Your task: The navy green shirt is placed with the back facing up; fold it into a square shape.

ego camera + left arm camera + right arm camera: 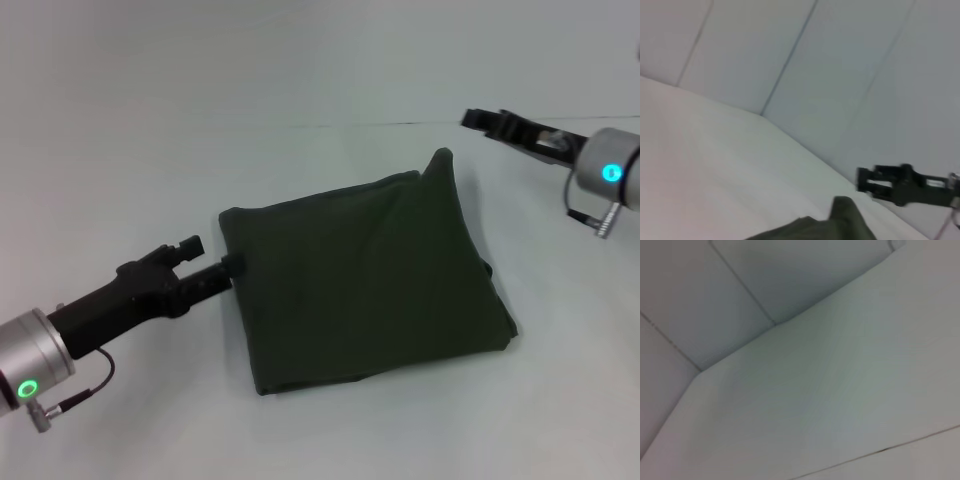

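— Which step?
— Last tidy, I judge: shirt [365, 275] lies folded nearly square mid-table [120, 150]. Left pincer [232, 266] touches the shirt's left edge; open, not gripping.
— Next?
— I'd flatten the raised corner; right pincer [478, 120] hangs clear beyond it.

Soft, even light washes the white table [120, 150] in the head view, with no glare and only a thin, faint shadow along the near and right edges of the navy green shirt [370, 280]. The dark cloth swallows detail; its folds barely show. A green status light glows on the left arm's wrist, a blue one on the right's. The left wrist view is blurred, the shirt's raised corner [847, 217] and the far right tool [867, 181] smeared at their outlines. The right wrist view is soft too, showing only pale surfaces shading darker toward the far wall seams.
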Tool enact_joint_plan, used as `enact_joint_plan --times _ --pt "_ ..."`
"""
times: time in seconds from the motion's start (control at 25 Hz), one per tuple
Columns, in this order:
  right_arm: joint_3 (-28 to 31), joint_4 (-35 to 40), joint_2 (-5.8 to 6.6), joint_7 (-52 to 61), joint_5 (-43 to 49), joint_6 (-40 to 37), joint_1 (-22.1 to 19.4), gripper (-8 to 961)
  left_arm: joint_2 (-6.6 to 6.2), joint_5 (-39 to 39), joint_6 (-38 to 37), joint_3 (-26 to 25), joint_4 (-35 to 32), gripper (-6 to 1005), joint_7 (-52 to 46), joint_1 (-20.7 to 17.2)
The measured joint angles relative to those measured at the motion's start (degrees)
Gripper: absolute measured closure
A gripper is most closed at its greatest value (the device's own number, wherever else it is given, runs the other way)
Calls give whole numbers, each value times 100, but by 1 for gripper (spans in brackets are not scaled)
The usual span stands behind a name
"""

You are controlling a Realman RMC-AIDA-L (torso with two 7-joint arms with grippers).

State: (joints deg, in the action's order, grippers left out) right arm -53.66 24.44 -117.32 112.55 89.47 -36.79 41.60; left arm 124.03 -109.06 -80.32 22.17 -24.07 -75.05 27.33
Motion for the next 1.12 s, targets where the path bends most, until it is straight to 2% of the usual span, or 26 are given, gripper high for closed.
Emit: enact_joint_plan --times 0.24,0.44,0.64,0.84,1.12 --pt "225 30 243 34 1 -956 -238 498 -9 89 655 -4 99 112 -420 190" --pt "251 58 349 63 8 -1438 -412 497 1 99 1100 16 172 111 -665 389" --pt "282 62 375 68 0 -1559 -523 497 -8 27 1687 210 202 111 -1006 626" --pt "330 61 381 126 11 -1595 -554 497 -10 13 2314 854 192 111 -1305 877" --pt "330 62 385 242 38 -1599 -556 498 11 38 2770 1172 208 111 -1308 1056"
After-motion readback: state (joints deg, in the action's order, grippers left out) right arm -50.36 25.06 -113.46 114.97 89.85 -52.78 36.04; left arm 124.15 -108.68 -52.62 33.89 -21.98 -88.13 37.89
